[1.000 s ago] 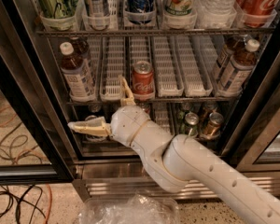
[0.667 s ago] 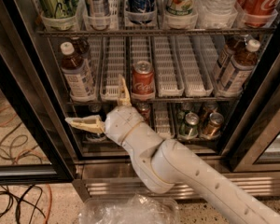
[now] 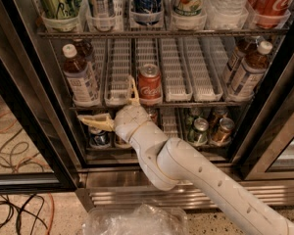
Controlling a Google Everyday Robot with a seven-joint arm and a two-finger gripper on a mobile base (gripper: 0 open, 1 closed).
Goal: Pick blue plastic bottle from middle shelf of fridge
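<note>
The red cola can (image 3: 149,83) stands at the front of the middle shelf (image 3: 177,74) of the fridge (image 3: 116,196), and everything else is placed from it. The blue plastic bottle (image 3: 80,80) stands upright to the can's left on the same shelf, one empty white lane between them, at the shelf's left end with its white cap on. A second similar bottle stands right behind it.

The gripper (image 3: 107,100) hangs just below and to the left of the can, in front of the shelf's front edge. Its fingers (image 3: 95,122) are spread wide apart and hold nothing. One rises just beside the can's left side; whether it touches cannot be told. The other points left, away from the can, under the bottle's base.

The white arm (image 3: 186,170) runs down and to the right from below the can. Two more bottles (image 3: 247,71) stand far right of the can, and small cans (image 3: 201,131) sit on the rack below and to its right.
</note>
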